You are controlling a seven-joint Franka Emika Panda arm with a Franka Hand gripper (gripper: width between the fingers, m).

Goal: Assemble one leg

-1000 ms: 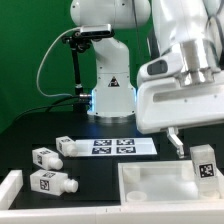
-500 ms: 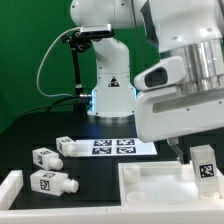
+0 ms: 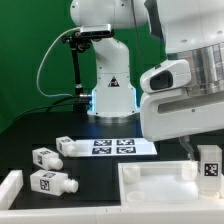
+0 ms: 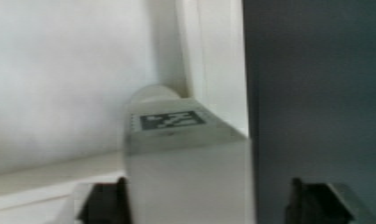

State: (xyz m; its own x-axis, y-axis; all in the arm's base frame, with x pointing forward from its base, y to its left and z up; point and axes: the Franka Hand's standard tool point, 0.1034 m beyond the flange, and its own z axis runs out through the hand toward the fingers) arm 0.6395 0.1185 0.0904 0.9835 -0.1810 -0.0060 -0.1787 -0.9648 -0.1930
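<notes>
A leg (image 3: 209,162), a stubby white peg with a square tag, stands upright at the exterior view's right, at the corner of the large white panel (image 3: 150,185). My gripper (image 3: 198,152) hangs low over it. In the wrist view the leg (image 4: 185,160) lies between my fingers (image 4: 110,200) against the panel's raised rim (image 4: 211,50). It touches one finger, and a dark gap separates it from the other. The gripper (image 4: 215,200) is open around the leg.
Three more legs lie at the exterior view's left: one (image 3: 43,157), one (image 3: 50,183) and one (image 3: 68,146) at the end of the marker board (image 3: 115,146). The robot base (image 3: 110,85) stands behind. A white rail (image 3: 10,185) sits at the front left.
My gripper has moved toward the exterior view's right and slightly down. The leg at the panel's corner has shifted a little to the right with it.
</notes>
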